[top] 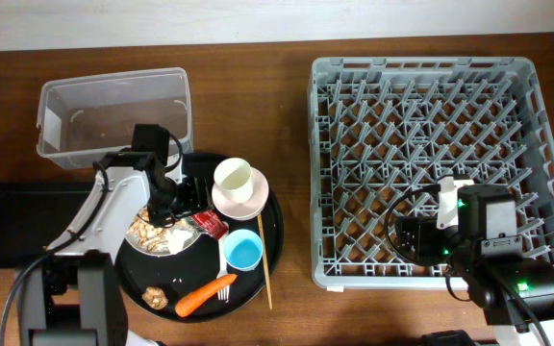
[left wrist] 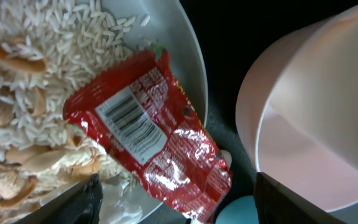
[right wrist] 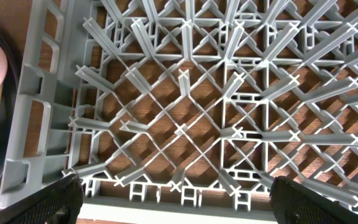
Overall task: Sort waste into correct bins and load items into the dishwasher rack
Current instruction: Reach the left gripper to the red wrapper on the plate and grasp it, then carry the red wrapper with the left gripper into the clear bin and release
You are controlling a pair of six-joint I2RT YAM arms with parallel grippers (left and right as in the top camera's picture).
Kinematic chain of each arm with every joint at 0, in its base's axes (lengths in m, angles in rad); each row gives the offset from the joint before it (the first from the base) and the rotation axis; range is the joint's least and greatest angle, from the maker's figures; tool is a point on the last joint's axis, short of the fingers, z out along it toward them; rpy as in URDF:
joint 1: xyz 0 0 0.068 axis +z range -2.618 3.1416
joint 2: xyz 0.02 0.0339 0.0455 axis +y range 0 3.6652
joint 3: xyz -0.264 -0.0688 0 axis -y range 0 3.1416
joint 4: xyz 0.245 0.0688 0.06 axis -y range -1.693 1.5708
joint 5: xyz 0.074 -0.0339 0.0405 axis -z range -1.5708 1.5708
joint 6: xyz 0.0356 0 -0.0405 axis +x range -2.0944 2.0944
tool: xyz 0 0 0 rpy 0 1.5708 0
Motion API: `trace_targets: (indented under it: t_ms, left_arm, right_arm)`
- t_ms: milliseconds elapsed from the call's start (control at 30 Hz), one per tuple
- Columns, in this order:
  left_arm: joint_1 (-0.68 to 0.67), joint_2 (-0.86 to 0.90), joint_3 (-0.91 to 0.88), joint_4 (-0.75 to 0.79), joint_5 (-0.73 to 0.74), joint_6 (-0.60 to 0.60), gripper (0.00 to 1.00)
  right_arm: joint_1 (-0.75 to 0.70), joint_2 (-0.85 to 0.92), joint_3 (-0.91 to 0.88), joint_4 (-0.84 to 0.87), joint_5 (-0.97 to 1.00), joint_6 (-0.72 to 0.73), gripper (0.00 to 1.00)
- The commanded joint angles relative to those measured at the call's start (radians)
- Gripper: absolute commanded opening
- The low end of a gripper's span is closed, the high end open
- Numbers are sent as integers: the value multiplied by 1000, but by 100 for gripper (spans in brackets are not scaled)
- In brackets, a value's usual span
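Note:
The red snack wrapper [top: 210, 224] [left wrist: 148, 134] lies crumpled on the white plate [top: 176, 242] [left wrist: 188, 46], beside beige food scraps [top: 145, 229] [left wrist: 17, 124]. My left gripper [top: 166, 207] [left wrist: 176, 202] is open, low over the plate, its fingers on either side of the wrapper's lower end. The pink bowl [top: 243, 197] [left wrist: 316, 118] holds the cream cup [top: 233, 177]. The blue cup [top: 243, 251], carrot [top: 204, 295], white fork [top: 225, 293] and chopstick [top: 264, 261] lie nearby. My right gripper [top: 414, 240] [right wrist: 173, 199] is open and empty over the grey rack [top: 537, 154] [right wrist: 36, 93].
The clear tub [top: 113, 113] stands at the back left, the shallow black tray [top: 8, 226] at the left edge. Dishes and waste sit on a round black tray [top: 267, 264]. A small brown scrap [top: 156, 298] lies on its front.

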Motion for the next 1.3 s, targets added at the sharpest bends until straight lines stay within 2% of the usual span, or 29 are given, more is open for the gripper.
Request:
trace_targets:
  t_ms: [0,100,200,433,1033,1100,1133,1167,1200,1233,1267]
  left_arm:
    - [3,21,12,12,11,-9,77]
    - [3,32,12,12,8,-9,71]
    - [3,34,11,13,8,-9,70]
    - [3,37,11,13,-18,-10,61]
    - [3,78,11,42,-18,-10,59]
    - [3,78,11,42,-18,-10,53]
    - [3,78,11,42,-18,-10,45]
    - [3,78,11,42,-15,-10,36]
    - [3,77,12,42,-15,-10,14]
    - [5,76,17,42,-16,-9,3]
    - [6,76,22,42,-16,-9,1]
  right_arm:
    - [-5,0,17,4,13,-5,99]
    - [-5,0,17,3,13,-5,99]
    - [-5,0,17,4,13,-6,99]
    - [-5,0,17,4,13,-6,99]
    - [-5,0,17,4,13,-6,99]
    - [-5,0,17,4,13,-6,99]
    - [-5,0,17,5,13,-6,99]
    - [-5,0,17,6,13,-6,99]
    - [-5,0,17,8,13,-6,99]
    - [-5,0,17,8,13,-6,99]
    - [-5,0,17,8,13,-6,99]
